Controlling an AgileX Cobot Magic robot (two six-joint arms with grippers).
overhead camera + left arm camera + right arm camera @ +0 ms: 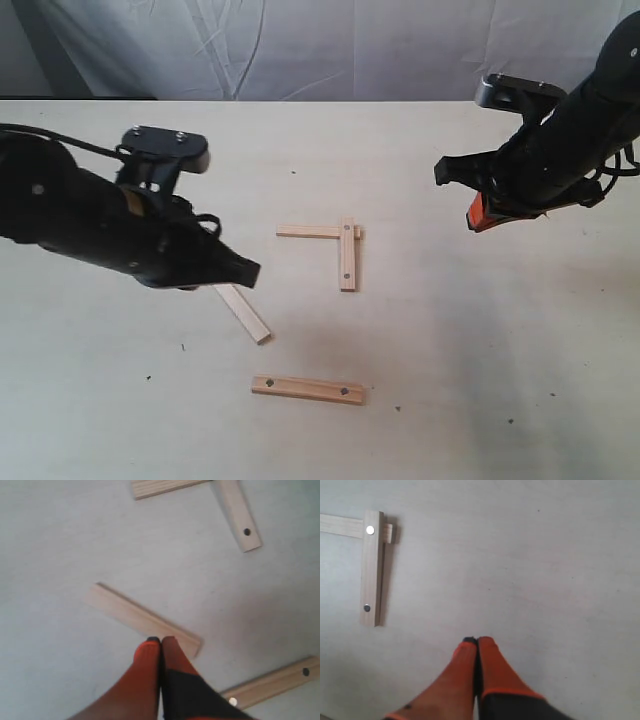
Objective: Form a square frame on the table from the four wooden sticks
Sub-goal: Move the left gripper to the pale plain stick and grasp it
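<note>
Currently the table (480, 350) carries four wooden sticks, two holed and two plain. Upper plain stick (308, 232) and upright holed stick (347, 254) overlap in an L. Second holed stick (307, 389) lies apart. My left pincer (160, 641) is clenched, empty, tips well above the loose plain stick (140, 617), not touching it. My right pincer (477, 641) is clenched, empty, well apart from the L.

From my end this reads as a robot lab bench: a plain pale table (500, 400), a creased grey cloth (300, 50) hung behind the table, black left arm (80, 225) and right arm (575, 135) over it.
</note>
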